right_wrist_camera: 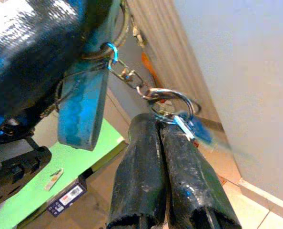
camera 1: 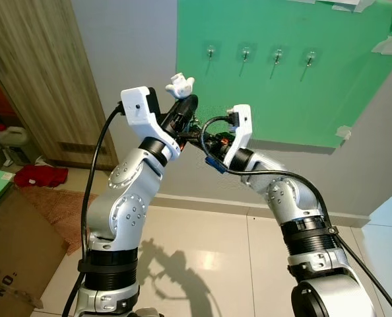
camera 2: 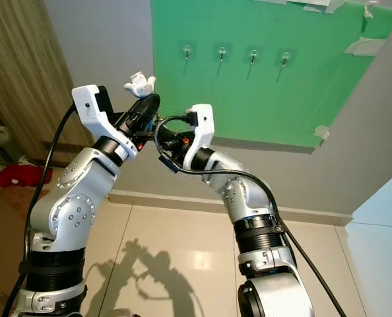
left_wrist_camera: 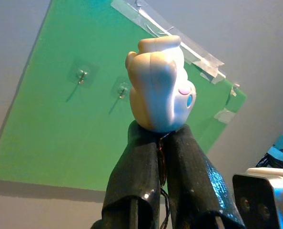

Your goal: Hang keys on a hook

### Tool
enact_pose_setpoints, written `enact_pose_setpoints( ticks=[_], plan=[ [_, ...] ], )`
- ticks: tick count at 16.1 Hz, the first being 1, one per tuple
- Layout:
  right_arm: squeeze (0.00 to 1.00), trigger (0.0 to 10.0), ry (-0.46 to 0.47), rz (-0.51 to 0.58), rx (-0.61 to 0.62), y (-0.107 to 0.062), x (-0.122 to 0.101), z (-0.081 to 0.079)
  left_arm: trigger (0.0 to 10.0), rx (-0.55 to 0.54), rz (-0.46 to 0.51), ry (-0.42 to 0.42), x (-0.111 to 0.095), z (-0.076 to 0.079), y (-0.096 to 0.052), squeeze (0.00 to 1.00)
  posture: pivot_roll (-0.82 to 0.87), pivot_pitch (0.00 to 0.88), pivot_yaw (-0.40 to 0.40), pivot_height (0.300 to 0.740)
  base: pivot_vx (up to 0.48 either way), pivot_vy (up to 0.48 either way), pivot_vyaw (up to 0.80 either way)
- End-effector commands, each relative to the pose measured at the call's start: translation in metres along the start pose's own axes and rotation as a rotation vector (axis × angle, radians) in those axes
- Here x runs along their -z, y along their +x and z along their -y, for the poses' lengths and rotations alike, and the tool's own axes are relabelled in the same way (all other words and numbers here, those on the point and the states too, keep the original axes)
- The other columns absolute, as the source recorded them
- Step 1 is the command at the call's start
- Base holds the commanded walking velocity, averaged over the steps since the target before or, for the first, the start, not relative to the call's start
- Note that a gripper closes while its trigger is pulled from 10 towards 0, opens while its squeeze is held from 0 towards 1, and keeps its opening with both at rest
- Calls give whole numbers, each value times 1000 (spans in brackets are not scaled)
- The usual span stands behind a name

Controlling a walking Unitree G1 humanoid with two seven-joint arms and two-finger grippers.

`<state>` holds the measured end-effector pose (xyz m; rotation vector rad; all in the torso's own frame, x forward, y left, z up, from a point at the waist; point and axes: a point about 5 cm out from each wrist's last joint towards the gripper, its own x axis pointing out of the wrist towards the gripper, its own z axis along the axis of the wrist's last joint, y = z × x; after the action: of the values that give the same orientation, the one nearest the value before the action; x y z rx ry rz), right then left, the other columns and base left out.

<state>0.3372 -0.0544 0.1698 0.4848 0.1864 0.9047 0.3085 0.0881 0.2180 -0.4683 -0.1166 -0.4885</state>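
A bunch of keys is stretched between my two raised grippers. My left gripper (camera 1: 185, 105) is shut on the base of its white figurine charm (left_wrist_camera: 160, 95), which sticks up above the fingertips. A thin chain runs from there to the silver key ring (right_wrist_camera: 172, 102), with a blue-headed key (right_wrist_camera: 198, 133) on it. My right gripper (right_wrist_camera: 160, 125) is shut on that ring, just below the left one (camera 2: 158, 122). Several small hooks (camera 1: 246, 51) sit in a row on a green board (camera 1: 282, 105) on the wall, above and beyond both grippers.
A wooden door panel (camera 1: 37, 79) stands at the left. Below it are a white jug (camera 1: 12, 136), a red cloth (camera 1: 41, 176) and a cardboard box (camera 1: 11, 264). Tiled floor (camera 1: 209, 264) lies underneath. A blue strip (right_wrist_camera: 82, 109) hangs by the right gripper.
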Motion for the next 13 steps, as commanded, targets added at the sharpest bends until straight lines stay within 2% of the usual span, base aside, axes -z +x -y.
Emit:
enact_pose_setpoints(
  ticks=[1,13],
  plan=[
    [0,0,-6,27,3,2,-8,0,0,36,27,17,-7,9,3,0,46,0,-29,740,0,0,0],
    [0,0,23,38,-75,0,-7,-8,0,34,28,12,-7,10,3,0,45,0,-35,740,0,0,0]
  ],
)
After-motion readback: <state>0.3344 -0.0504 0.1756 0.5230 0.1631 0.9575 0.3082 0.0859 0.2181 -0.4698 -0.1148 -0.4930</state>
